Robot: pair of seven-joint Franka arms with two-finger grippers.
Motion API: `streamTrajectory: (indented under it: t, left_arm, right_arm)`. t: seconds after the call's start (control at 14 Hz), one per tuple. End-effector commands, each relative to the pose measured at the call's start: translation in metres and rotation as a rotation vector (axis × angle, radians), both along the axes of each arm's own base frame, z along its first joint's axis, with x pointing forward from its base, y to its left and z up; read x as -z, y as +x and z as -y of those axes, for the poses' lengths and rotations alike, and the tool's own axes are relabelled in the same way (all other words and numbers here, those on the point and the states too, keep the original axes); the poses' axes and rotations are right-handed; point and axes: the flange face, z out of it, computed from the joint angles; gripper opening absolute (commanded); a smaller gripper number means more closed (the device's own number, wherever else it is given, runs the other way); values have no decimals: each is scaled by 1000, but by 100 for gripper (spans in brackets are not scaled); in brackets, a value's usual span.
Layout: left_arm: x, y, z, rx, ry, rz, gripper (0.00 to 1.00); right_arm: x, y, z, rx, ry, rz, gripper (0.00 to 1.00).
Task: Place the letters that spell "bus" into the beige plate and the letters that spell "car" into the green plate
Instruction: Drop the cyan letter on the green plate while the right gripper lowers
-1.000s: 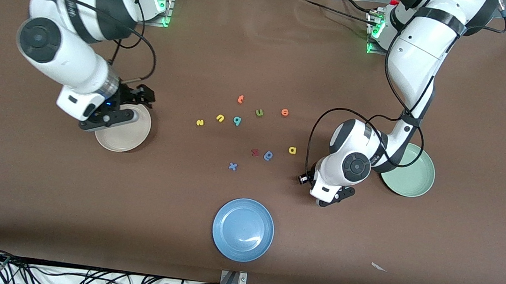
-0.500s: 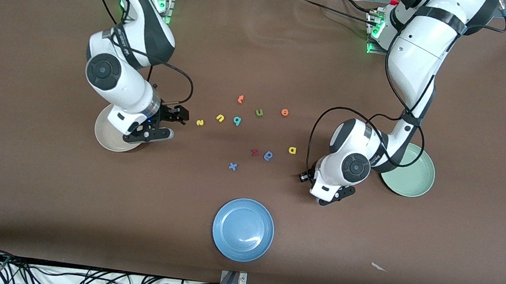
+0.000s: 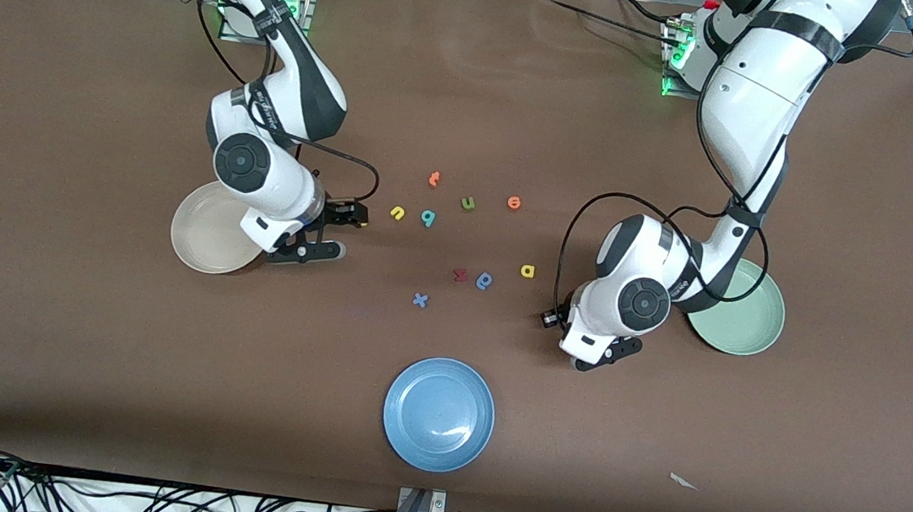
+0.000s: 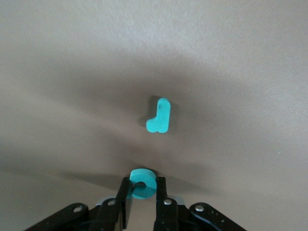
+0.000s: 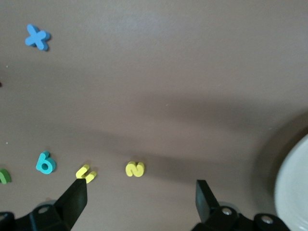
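Observation:
My left gripper is shut on the teal c, low over the table beside the green plate. The teal r lies flat a little way ahead of it. Both are hidden under the left wrist in the front view. My right gripper hangs open next to the beige plate, above the yellow s. Beside the s lie the yellow u and the teal looped letter. The yellow a rests nearer the left arm's end.
Other letters are scattered mid-table: an orange one, a green u, another orange one, a red one, a darker blue looped one and a blue x. A blue plate sits nearest the front camera.
My right arm swung from over the beige plate toward the letters and now hangs above the yellow s. My left gripper's jaws closed onto the teal c; that arm barely moved.

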Motion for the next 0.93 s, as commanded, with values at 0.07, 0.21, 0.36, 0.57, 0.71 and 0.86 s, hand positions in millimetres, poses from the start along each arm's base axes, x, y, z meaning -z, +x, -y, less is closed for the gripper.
streamTrajectory:
  t: [0.07, 0.21, 0.36, 0.57, 0.71, 0.86]
  left_arm:
    - [-77, 9, -57, 137, -5, -39, 8]
    - [-98, 7, -99, 198, -19, -104, 8]
    - [-113, 8, -142, 240, -4, -139, 8]
    - [-101, 6, -198, 282, 24, -186, 8]
    - [-81, -2, -239, 326, 27, -224, 9]
    - [-58, -11, -262, 371, -11, -260, 9]
  right_arm:
    - [28, -27, -6, 12, -2, 35, 100]
    - [45, -38, -9, 5, 6, 43, 100]
    - [55, -42, -14, 9, 9, 43, 100]
    - [62, -46, -19, -8, 3, 40, 100]
    - [67, -46, -21, -9, 12, 51, 99]
    - [73, -47, -22, -14, 11, 51, 99]
